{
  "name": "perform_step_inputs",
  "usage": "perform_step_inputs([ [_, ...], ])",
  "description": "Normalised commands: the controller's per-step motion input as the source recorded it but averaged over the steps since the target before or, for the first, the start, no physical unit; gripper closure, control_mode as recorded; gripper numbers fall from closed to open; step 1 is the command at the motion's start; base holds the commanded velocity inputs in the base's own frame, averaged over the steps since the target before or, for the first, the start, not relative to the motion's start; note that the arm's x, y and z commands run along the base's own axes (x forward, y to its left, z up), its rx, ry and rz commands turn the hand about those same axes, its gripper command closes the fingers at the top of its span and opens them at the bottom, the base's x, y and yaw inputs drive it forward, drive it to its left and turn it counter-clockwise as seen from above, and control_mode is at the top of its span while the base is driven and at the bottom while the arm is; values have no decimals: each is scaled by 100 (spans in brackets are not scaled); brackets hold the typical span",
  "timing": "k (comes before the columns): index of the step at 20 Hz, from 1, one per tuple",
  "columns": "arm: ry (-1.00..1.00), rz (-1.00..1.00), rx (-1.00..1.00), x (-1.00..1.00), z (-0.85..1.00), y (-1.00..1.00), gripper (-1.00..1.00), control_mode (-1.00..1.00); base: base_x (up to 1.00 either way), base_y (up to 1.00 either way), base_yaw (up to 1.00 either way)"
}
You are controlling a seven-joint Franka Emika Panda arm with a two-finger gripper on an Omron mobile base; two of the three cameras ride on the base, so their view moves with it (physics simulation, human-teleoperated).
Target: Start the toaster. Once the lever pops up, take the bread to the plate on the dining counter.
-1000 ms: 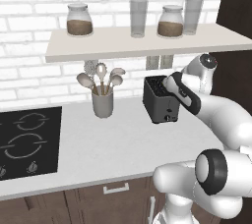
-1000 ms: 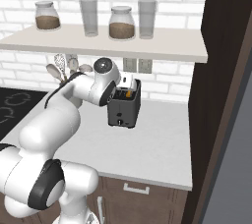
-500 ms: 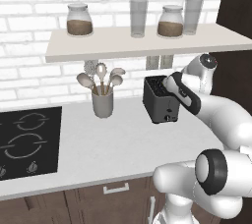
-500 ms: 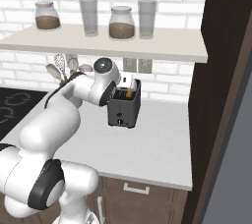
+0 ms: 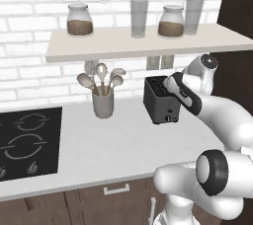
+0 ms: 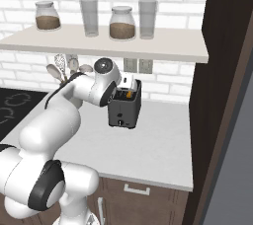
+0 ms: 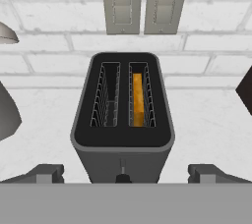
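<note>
Gripper [image 7: 126, 173] hangs just above the front of the toaster [image 7: 123, 115], looking down into it. Its two dark fingertips [image 7: 47, 173] are spread wide, one at each side of the toaster's front, nothing between them, not touching the body as far as can be seen.

Toaster is a boxy dark grey-black metal block with rounded top corners and two long slots lined with wire guides. It stands on the pale speckled worktop [image 5: 99, 145], near the white brick wall. Bread [image 7: 138, 99] sits down in the right slot as the hand view has it, showing as an orange-tan strip; the other slot is empty. A small lever knob [image 7: 121, 171] shows at the toaster's front edge.

From the left base view the white arm's wrist covers the right side of the toaster [image 5: 159, 101]; from the right base view the wrist hides the toaster's left part [image 6: 126, 109].

Beside the toaster stands a grey cup [image 5: 103, 103] of rounded spoons. Further left lies a black glossy hob [image 5: 24, 142]. Two pale outlets [image 7: 140, 2] sit on the wall behind the toaster. Above is a white shelf [image 5: 148, 41] with two brown-filled glass jars [image 5: 79, 20] and two clear tumblers [image 5: 139, 18]. A dark brown cabinet panel [image 6: 222, 71] stands at the right.
</note>
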Motion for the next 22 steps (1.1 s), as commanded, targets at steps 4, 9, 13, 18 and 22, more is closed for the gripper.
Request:
perform_step_inputs([
  [4,0,0,0,0,0,0,-100,-100,0,0,0],
  [9,0,0,0,0,0,0,-100,-100,0,0,0],
  [13,0,0,0,0,0,0,-100,-100,0,0,0],
  [18,0,0,0,0,0,0,-100,-100,0,0,0],
  [22,0,0,0,0,0,0,-100,-100,0,0,0],
])
